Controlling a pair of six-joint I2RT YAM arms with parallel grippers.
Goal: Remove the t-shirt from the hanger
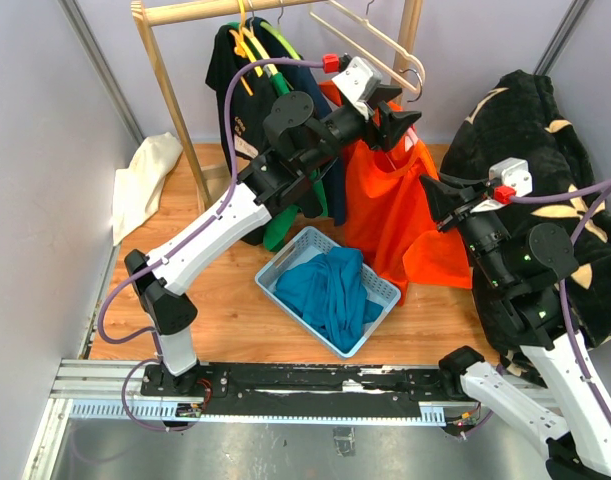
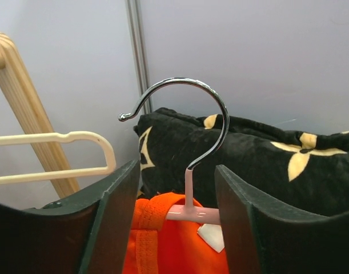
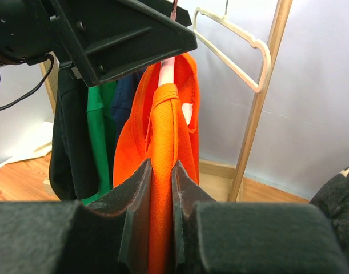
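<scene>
The orange t-shirt (image 1: 385, 210) hangs on a pink hanger (image 2: 191, 212) with a chrome hook (image 2: 215, 108); the hook hangs on nothing, in front of the rack. My left gripper (image 1: 393, 120) is closing around the hanger's neck, one finger on each side of the collar (image 2: 177, 169). My right gripper (image 1: 432, 192) is shut on a fold of the orange t-shirt (image 3: 163, 131) below the collar, and the cloth runs up between its pads (image 3: 160, 166). The pink hanger (image 3: 167, 65) shows just under the left gripper's finger in the right wrist view.
A wooden clothes rack (image 1: 175, 120) holds black, green and navy garments (image 1: 235, 80) and an empty cream hanger (image 1: 365, 35). A blue basket (image 1: 285, 290) with teal clothes (image 1: 330, 285) sits below. A black patterned blanket (image 1: 525, 130) is at the right, a white cloth (image 1: 145, 180) at the left.
</scene>
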